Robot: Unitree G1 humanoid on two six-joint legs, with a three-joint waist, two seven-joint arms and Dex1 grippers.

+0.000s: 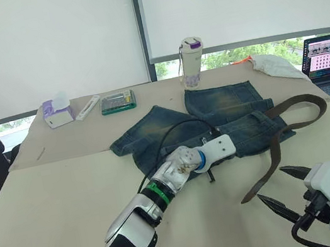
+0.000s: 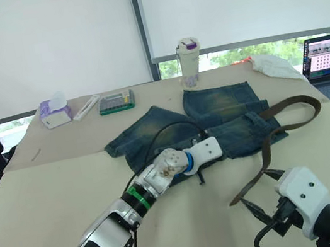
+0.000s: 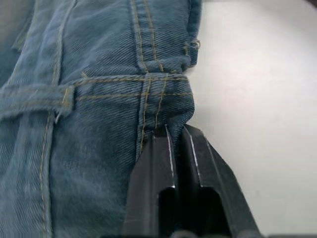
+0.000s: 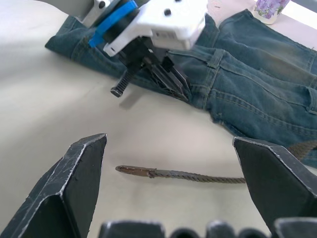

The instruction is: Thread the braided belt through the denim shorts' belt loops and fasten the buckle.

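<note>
The faded blue denim shorts (image 1: pixel 216 121), yellow-washed in patches and stitched in tan thread, lie flat on the cream tabletop (image 1: pixel 56 194) with the waistband toward the robot, which puts the belt loops within reach. The left gripper (image 3: pixel 174 133) has its two black fingers pressed together on the near edge of the waistband, beside a seam, probably to pin or lift the thick cloth so that a strap end can pass under a narrow denim belt loop (image 3: pixel 65 96) sewn upright across the band.

The long dark brown braided belt (image 1: pixel 282 135) lies in a loose curve: one stretch rests over the shorts' right side, the rest bends back onto the bare tabletop and ends in a slim, tapered tip (image 4: pixel 133 171). Its weave looks ropy and limp, so it will likely sag when lifted. I cannot make out the buckle.

The right gripper (image 4: pixel 168 163) hovers with its fingers spread wide, aimed at that free tip, apparently ready to pick it up for threading.
</note>
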